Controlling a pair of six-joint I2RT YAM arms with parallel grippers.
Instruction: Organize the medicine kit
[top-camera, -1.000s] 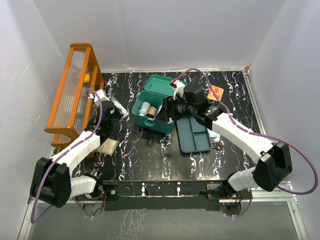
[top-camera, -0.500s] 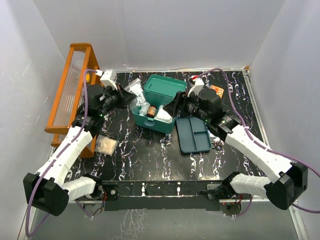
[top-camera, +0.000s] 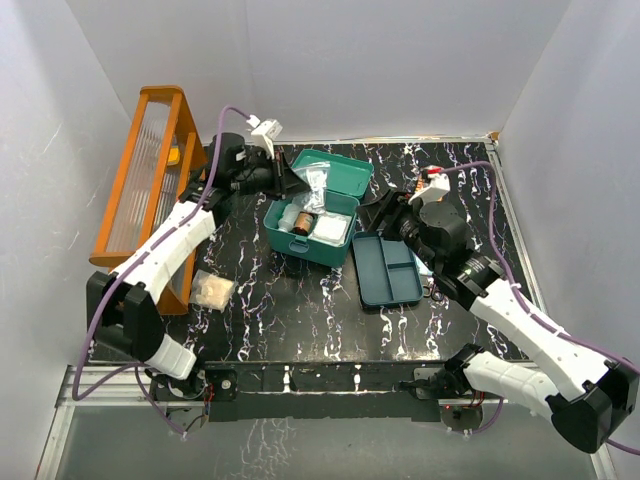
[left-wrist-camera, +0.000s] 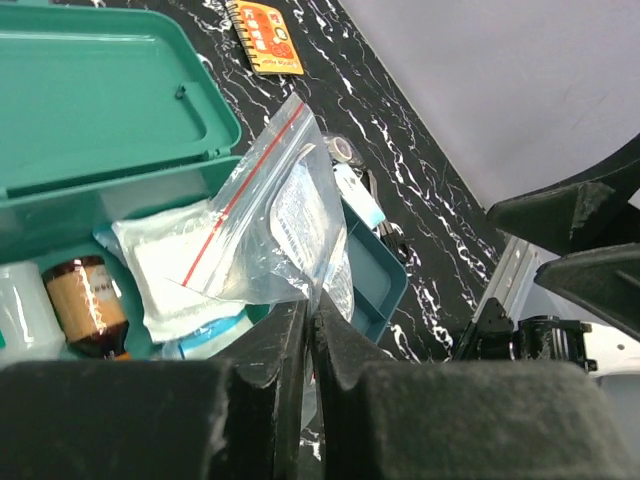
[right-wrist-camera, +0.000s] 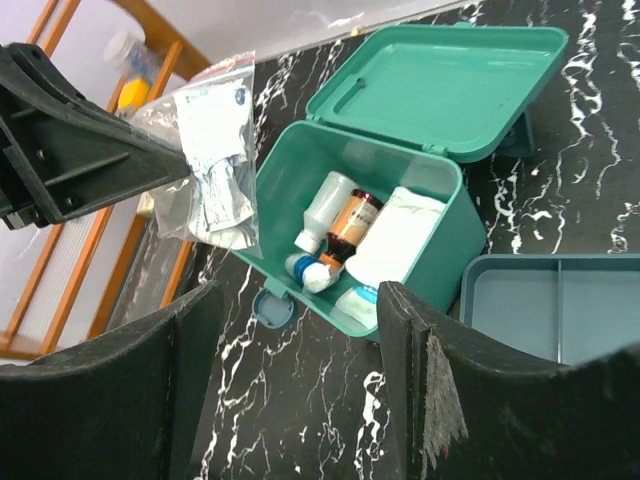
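Pinching a clear plastic zip bag (left-wrist-camera: 272, 215), left gripper (left-wrist-camera: 312, 308) hangs near the lid-up teal-green rectangular plastic medicine box (top-camera: 305, 247). Meanwhile right gripper (right-wrist-camera: 300, 300) is partly open.

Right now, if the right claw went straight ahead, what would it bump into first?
The right claw would probably meet the zip bag in the left gripper first; depth is unclear.

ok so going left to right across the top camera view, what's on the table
orange wooden rack → small pale packet → teal medicine kit box → teal tray insert. The zip bag in the left gripper overlaps the box, so it's left out.
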